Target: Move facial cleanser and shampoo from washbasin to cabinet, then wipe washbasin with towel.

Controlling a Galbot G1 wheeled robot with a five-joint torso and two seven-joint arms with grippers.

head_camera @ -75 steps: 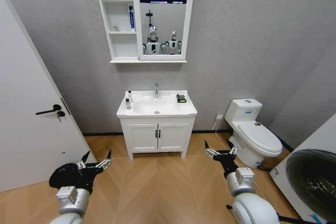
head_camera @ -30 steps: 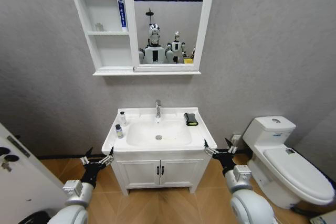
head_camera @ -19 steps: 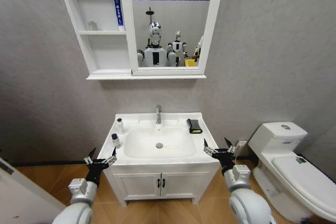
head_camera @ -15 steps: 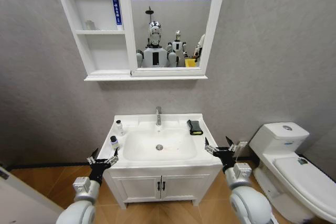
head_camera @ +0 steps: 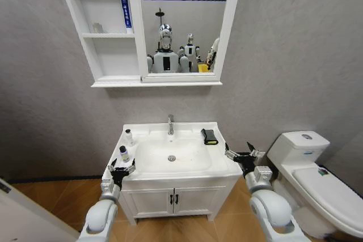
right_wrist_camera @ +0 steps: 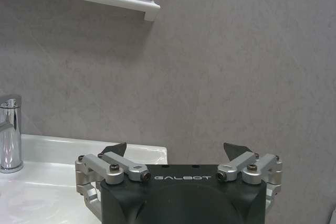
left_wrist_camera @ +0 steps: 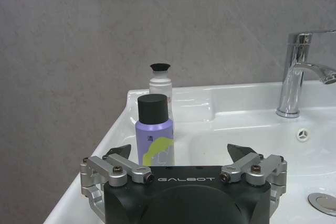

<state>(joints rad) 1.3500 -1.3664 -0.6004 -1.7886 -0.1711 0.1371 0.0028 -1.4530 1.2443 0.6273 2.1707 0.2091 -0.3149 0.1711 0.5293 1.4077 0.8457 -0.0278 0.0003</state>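
The left pincer point(head_camera: 121, 167) hangs at the front-left corner of the washbasin point(head_camera: 218, 162), its fingers spread wide and holding nothing; just beyond it stands a lilac bottle with a black cap point(left_wrist_camera: 154, 135), and behind that, near the basin's back-left corner, a white bottle with a black top point(left_wrist_camera: 160, 81). The right pincer point(head_camera: 243, 153) sits at the basin's right edge, equally wide open and empty. The towel point(head_camera: 209, 136) lies folded on the back-right corner of the basin top, beside the chrome tap point(head_camera: 170, 123). On the wall above hangs the cabinet point(head_camera: 110, 60), with a blue-and-white tube point(head_camera: 123, 8) upright on its upper shelf beside the mirror point(head_camera: 182, 21).
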